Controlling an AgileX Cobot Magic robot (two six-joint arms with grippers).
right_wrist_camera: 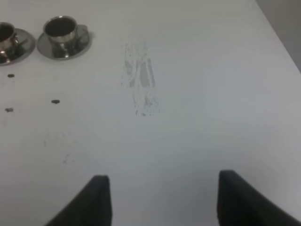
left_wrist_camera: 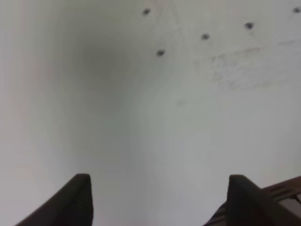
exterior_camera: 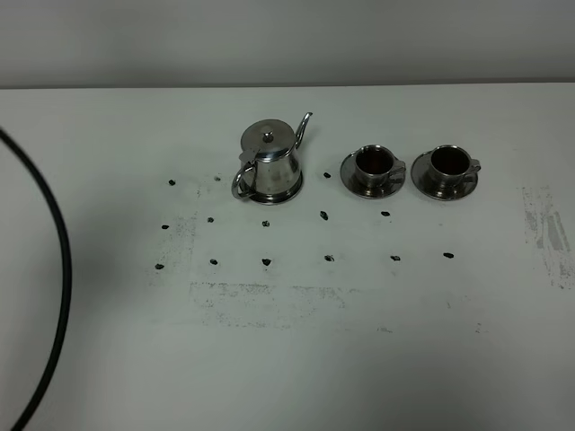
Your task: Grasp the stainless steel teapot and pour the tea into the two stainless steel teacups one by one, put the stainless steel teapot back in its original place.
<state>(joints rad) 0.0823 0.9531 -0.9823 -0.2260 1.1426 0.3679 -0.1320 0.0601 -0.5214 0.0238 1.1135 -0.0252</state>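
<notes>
The stainless steel teapot (exterior_camera: 269,162) stands upright on its round steel dish (exterior_camera: 289,192) at the table's middle back, spout to the right, loop handle to the front left. To its right stand two steel teacups on saucers, the left cup (exterior_camera: 374,163) and the right cup (exterior_camera: 448,163); both hold dark liquid. Both cups also show in the right wrist view, one (right_wrist_camera: 61,29) whole and one (right_wrist_camera: 5,35) cut by the edge. My left gripper (left_wrist_camera: 160,197) is open over bare table. My right gripper (right_wrist_camera: 162,197) is open, well clear of the cups. Neither gripper shows in the exterior high view.
A black cable (exterior_camera: 56,269) curves across the table's left side. Small dark marks (exterior_camera: 267,261) dot the white tabletop in rows in front of the pot and cups. Scuffed patches (exterior_camera: 544,229) lie at the right and front middle.
</notes>
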